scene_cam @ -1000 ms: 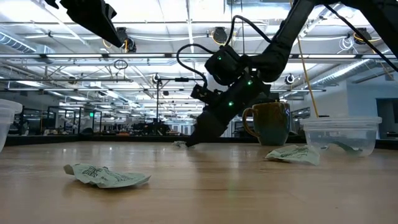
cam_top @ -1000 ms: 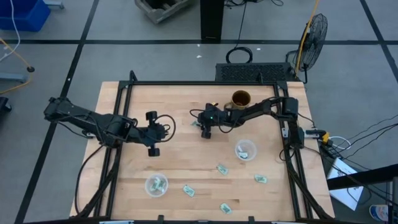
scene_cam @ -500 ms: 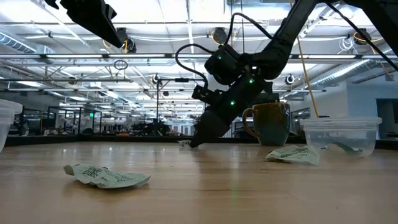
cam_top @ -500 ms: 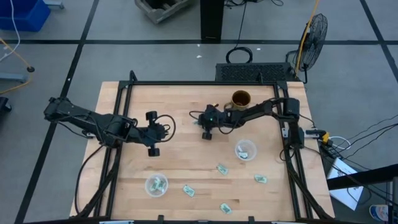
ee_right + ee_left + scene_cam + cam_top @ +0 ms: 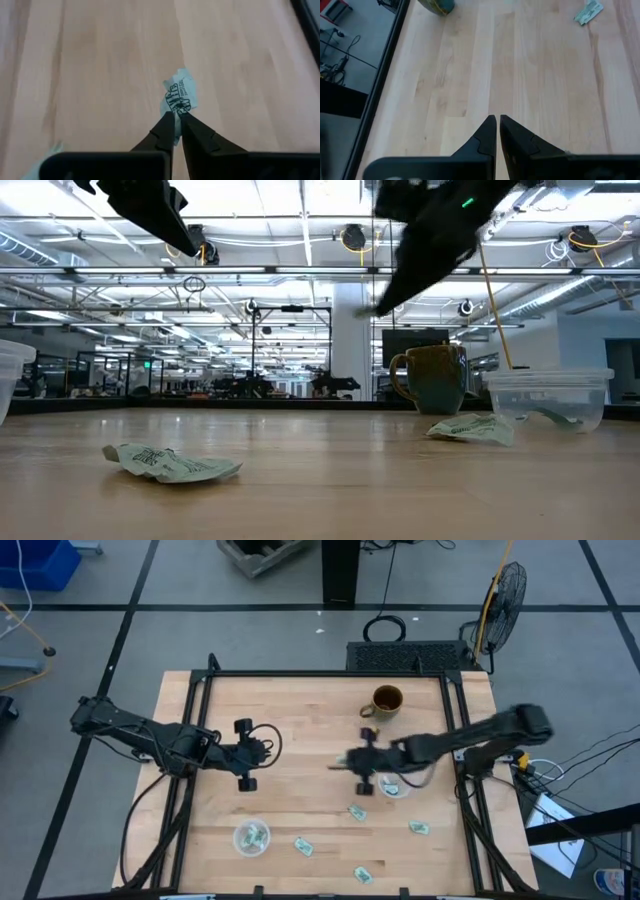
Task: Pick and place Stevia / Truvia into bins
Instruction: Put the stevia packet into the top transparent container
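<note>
Right hand [image 5: 338, 764] has lifted packet [image 5: 179, 97], swung beside right bin [image 5: 396, 786].

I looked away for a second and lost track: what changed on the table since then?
The right tool, shut on a packet, lifted off the wood near the mug and swung toward the right cup. The left tool stayed shut and idle; the other packets and the left cup did not move.

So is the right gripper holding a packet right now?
Yes, the right gripper is pinched shut on a crumpled packet, held above the table.
</note>
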{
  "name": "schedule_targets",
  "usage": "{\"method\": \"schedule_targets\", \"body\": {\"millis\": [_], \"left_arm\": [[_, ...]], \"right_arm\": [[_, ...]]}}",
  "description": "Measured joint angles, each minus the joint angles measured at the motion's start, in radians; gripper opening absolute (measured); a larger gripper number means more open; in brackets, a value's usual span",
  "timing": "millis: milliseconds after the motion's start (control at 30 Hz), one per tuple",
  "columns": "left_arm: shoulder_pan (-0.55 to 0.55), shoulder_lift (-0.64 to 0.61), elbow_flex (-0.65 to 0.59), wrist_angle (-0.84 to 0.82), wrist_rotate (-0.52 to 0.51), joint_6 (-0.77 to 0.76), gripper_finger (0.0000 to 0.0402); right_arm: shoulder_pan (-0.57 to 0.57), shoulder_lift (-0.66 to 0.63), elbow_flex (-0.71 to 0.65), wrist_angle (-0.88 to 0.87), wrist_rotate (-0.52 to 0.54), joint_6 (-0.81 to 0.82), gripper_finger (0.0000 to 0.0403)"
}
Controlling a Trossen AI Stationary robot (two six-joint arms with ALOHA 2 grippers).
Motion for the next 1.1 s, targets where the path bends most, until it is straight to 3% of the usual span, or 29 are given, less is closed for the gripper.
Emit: {"method": "schedule_targets", "body": {"millis": [100, 233, 333, 433, 667, 900, 1100], "left_arm": [[0.000, 0.000, 0.000, 0.000, 0.000, -0.004, 0.0031], [0.000, 0.000, 0.000, 0.002, 0.000, -0.004, 0.0031], [0.000, 0.000, 0.000, 0.003, 0.000, -0.004, 0.0031], [0.000, 0.000, 0.000, 0.006, 0.001, -0.004, 0.0031], [0.000, 0.000, 0.000, 0.010, 0.002, -0.037, 0.0031], [0.000, 0.000, 0.000, 0.010, 0.002, -0.029, 0.0031], [0.000, 0.000, 0.000, 0.030, 0.002, -0.031, 0.0031]], "right_arm": [[0.071, -0.078, 0.000, -0.220, 0.058, 0.163, 0.0016], [0.125, -0.129, 0.000, -0.474, 0.059, 0.405, 0.0017], [0.137, -0.129, -0.017, -0.578, 0.060, 0.532, 0.0017], [0.138, -0.128, -0.066, -0.552, 0.035, 0.563, 0.0017], [0.138, -0.128, -0.170, -0.464, -0.172, 0.584, 0.0017], [0.138, -0.129, -0.229, -0.445, -0.179, 0.590, 0.0022], [0.130, -0.129, -0.270, -0.354, -0.179, 0.530, 0.0058]]}}
